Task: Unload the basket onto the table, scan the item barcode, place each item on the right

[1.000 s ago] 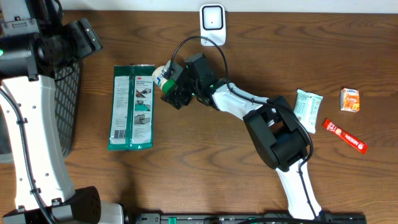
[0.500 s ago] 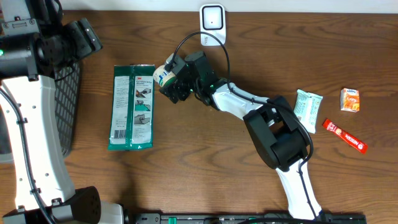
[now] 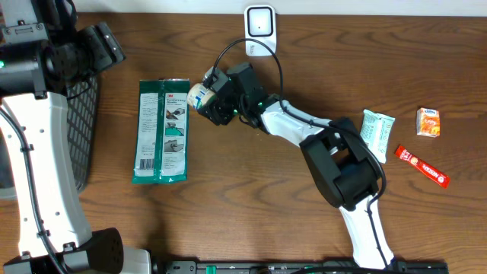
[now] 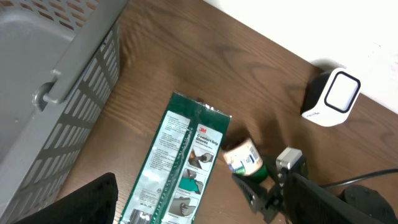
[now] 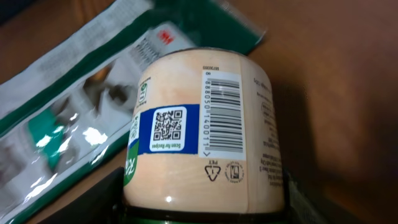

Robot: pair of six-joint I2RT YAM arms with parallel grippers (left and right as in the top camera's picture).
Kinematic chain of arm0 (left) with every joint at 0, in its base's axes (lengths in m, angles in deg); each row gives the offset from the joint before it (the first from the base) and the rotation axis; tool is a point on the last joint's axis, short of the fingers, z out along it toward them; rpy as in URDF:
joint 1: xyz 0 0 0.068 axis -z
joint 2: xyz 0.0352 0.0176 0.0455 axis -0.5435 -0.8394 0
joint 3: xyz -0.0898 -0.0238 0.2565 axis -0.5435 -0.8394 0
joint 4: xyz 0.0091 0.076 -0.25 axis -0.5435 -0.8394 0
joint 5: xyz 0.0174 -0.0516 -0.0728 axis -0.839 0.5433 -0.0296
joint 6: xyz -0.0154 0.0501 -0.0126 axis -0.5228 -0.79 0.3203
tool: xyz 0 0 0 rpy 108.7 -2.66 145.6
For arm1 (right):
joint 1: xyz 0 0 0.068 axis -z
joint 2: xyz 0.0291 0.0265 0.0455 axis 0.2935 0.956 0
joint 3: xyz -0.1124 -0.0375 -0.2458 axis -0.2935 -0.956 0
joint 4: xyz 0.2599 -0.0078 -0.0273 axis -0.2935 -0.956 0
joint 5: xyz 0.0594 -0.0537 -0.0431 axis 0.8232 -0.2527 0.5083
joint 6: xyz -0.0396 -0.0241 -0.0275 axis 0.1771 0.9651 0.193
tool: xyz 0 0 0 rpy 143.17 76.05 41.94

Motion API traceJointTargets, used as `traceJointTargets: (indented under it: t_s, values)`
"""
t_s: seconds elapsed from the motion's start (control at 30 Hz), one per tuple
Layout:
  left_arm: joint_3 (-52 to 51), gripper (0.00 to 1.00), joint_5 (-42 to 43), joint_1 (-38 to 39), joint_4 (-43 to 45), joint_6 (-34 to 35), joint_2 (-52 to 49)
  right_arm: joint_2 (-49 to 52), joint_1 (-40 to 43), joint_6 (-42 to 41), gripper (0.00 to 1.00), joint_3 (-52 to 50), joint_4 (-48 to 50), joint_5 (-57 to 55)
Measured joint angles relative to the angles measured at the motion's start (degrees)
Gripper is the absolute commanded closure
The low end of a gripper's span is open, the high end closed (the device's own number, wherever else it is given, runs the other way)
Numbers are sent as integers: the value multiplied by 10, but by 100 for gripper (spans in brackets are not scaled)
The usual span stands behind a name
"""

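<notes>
Cream jar point(image 5: 199, 137), barcode point(image 5: 222, 112) showing, clamped near its lid in right end effector point(image 3: 209, 103) just beside green packet point(image 3: 161, 131), left end effector point(image 3: 106, 44) wide, empty; likely grasp step, next calls for presenting barcode to scanner point(image 3: 259, 23).

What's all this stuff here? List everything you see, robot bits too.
table: one, brown wood, under everything
scanner: one, white, far edge
jar: one, cream, blue label, in the right pincer
flat packet: one, green, left of the jar
basket: one, grey, far left
pouch: one, pale green, right side
small box: one, orange, far right
stick pack: one, red, far right, near the pouch
left pincer: one, black, open, by the basket
right pincer: one, black, closed on the jar
</notes>
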Motion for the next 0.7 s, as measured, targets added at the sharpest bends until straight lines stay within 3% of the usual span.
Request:
traceJointTargets:
  t_s: [0.37, 0.7]
  values:
    - [0, 15, 0, 0, 0, 0, 0, -93, 40, 40, 44, -1, -283, 23]
    - [0, 15, 0, 0, 0, 0, 0, -135, 84, 87, 44, -2, -511, -33]
